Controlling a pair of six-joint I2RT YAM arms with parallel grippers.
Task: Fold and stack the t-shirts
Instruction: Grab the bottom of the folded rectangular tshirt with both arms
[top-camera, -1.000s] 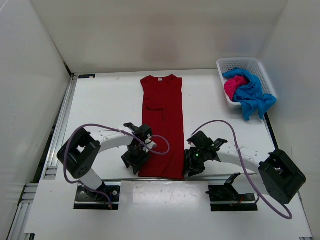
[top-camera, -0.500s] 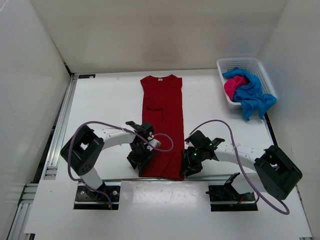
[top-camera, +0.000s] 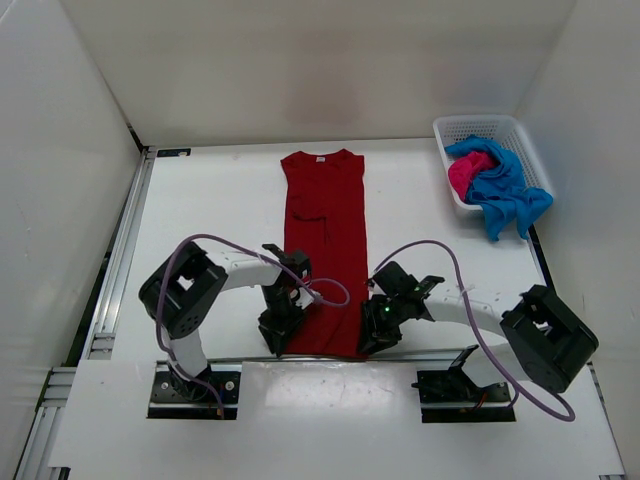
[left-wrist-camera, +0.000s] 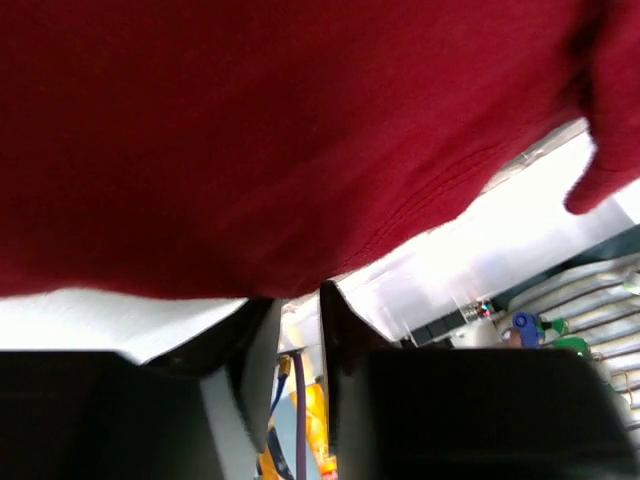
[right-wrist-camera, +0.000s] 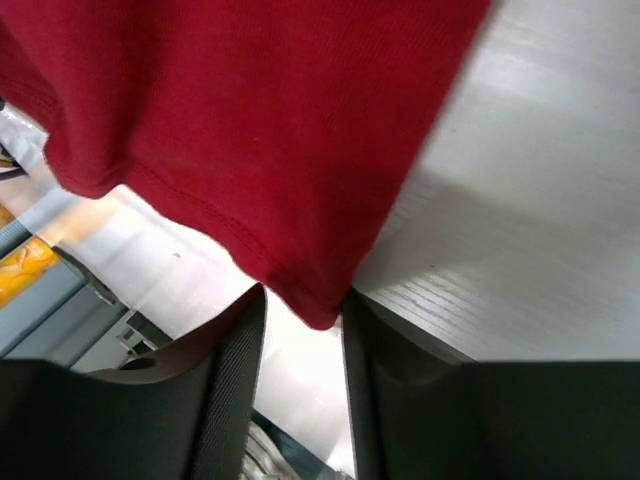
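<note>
inside white basket (top-camera: 447, 130): pink shirt (top-camera: 466, 172); blue shirt (top-camera: 505, 190) overhanging rim

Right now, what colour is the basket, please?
The basket is white; the top view shows it best.

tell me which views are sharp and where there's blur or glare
Top external: even light, sharp throughout, the dark red t-shirt crisp, only faint shadows. Left wrist: the shirt is too close and soft, the white surface below it blown out, the jaws dark and blurred. Right wrist: hem stitching and the grain of the table sharp, only the jaws out of focus.
</note>
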